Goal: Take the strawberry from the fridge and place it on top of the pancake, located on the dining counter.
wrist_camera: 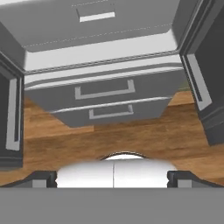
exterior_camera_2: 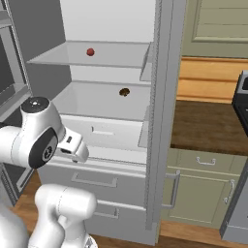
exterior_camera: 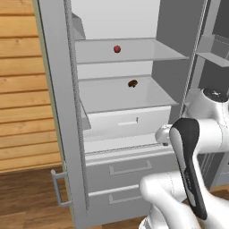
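The strawberry (exterior_camera: 117, 48) sits on the open fridge (exterior_camera: 62, 112) upper shelf, above a brown lump (exterior_camera: 133, 83) (avoid it); the end effector (wrist_camera: 113, 177), fingers spread empty, should rise toward it.

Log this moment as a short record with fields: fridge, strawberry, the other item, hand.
fridge: tall light grey fridge, doors open, pale shelves exposed, two lower drawers shut
strawberry: tiny round red strawberry on the upper shelf, untouched
other item: small dark brown lump on the shelf below
hand: hand open, empty, pointed down at the lower drawers and wooden floor, well below the strawberry's shelf
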